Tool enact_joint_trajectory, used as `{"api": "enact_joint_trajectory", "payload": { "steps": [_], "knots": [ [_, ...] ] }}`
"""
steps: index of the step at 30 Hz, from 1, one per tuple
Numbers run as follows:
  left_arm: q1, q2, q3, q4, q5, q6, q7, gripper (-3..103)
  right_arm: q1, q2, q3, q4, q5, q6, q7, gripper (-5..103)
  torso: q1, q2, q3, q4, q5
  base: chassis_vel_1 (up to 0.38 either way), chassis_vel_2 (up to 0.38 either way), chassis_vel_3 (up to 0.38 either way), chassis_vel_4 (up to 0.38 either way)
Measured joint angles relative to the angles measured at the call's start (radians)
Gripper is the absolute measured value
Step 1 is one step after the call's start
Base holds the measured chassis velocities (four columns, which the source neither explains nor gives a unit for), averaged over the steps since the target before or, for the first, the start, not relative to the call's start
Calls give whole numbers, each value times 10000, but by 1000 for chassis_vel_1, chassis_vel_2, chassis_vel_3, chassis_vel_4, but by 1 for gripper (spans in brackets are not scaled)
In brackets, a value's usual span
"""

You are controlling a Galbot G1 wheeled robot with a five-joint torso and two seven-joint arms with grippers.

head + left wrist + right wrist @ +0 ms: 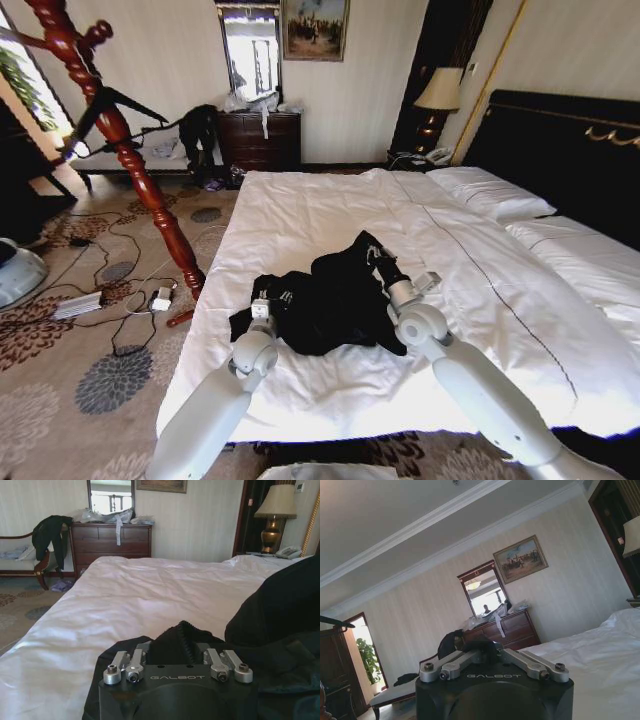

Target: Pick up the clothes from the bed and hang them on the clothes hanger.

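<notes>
The bed [330, 215] is very wide, with a white quilted duvet, white pillows and a black headboard with gold trim; it serves as landmark for all else.

The clothes [330, 300] are one black, matte, soft garment, lying crumpled in a heap on the duvet near the foot edge of the bed, toward its left side; folds stand up in the middle of the heap, and one flap trails flat toward the bed's left edge.

The coat stand [120, 140], reddish turned wood, leans on the carpet just off the bed's left side; a slim black clothes hanger [115, 105] hangs on it, well apart from the garment.

The left gripper [262, 305] sits at the heap's left end, over the duvet near the foot edge; in the left wrist view its fingers [134, 667] are closing on a peak of black cloth [172, 642].

The right gripper [378, 258] is at the heap's right upper part, raised and tilted toward the far wall; in the right wrist view its fingers [451, 667] converge on a bunch of dark fabric, gripping it.
</notes>
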Motion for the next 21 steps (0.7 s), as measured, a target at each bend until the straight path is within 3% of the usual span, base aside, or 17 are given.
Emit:
{"api": "enact_joint_trajectory", "payload": {
  "steps": [3,8,11,17,21],
  "knots": [
    [219,127,-236,-197,-2,-194,121,30,47,7,-34,-9,-4,6,-1,0,0,0,0,0,0,0,0,0,0],
    [499,323,-471,-458,-35,-414,206,19,60,-63,11,59,10,11,-2,0,0,0,0,0,-1,0,0,0,0],
    [655,613,-659,-621,-62,-757,369,3,69,-109,138,66,38,35,-8,0,-1,0,-1,0,-1,0,0,0,0],
    [418,889,-896,-760,-373,-1168,535,2,119,-151,153,44,85,73,-12,0,0,0,0,0,-1,0,0,0,0],
    [-445,1337,-1090,-1024,-1143,-1226,711,2,279,-295,170,152,237,79,46,0,0,0,0,0,-1,0,0,0,0]
  ]
}}
